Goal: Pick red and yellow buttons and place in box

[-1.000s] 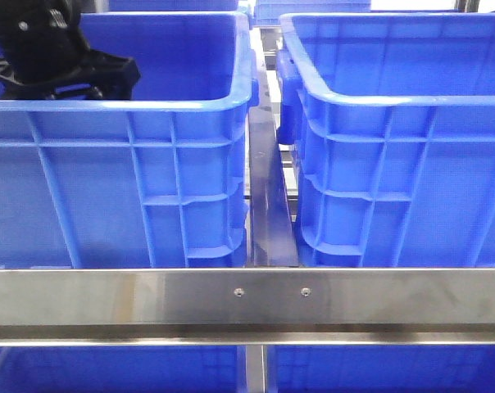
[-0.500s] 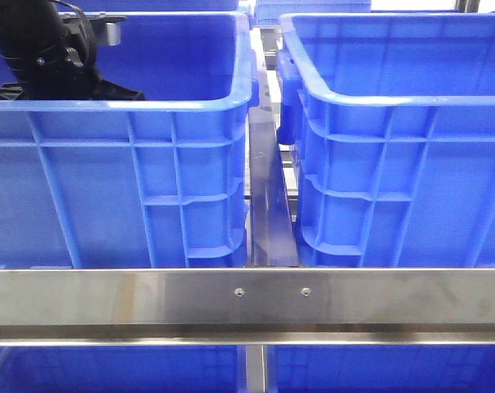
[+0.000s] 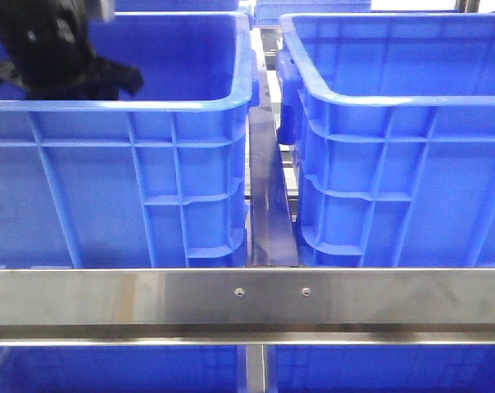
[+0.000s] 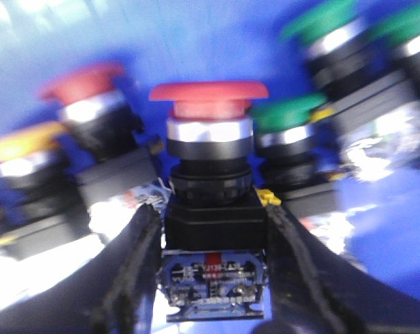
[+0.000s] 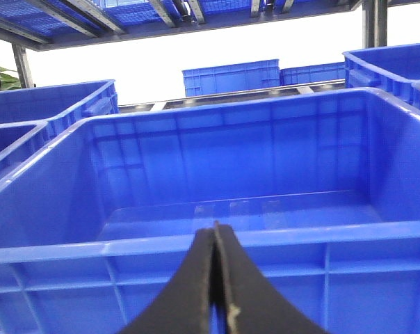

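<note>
The left gripper (image 4: 213, 268) clasps the black body of a red button (image 4: 208, 202) inside the left crate (image 3: 149, 106), seemingly for lifting; the right gripper (image 5: 215, 292), pressed closed and empty, waits before the bare box (image 5: 231, 243).

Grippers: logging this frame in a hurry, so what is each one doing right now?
Left gripper: shut on the red button, fingers against its black body.
Right gripper: shut, holding nothing, above a blue box.
</note>
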Robot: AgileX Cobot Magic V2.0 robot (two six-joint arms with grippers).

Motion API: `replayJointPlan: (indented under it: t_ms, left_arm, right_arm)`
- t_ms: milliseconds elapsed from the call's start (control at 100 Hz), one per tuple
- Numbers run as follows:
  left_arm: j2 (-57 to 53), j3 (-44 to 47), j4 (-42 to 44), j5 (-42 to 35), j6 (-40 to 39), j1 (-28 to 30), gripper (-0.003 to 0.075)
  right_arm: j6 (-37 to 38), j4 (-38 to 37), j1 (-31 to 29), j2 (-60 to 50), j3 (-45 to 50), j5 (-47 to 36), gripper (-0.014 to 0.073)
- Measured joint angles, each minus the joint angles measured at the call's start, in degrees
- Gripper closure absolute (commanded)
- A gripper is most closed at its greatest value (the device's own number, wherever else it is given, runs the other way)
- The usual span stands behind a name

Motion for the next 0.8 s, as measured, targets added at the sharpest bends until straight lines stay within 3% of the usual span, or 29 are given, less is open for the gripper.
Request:
replayJointPlan:
  t_ms: [300, 800]
  left_arm:
    - [-12.53, 0.0, 0.12, 2.3, 0.0, -5.84, 0.0739]
    - [-21.93, 0.0, 0.61, 5.42, 0.0, -28.97, 0.0739]
  right_arm:
    - [0.0, 0.0, 0.0, 0.0, 0.0, 0.0, 0.0662]
    - [0.0, 0.0, 0.0, 0.0, 0.0, -0.7, 0.0662]
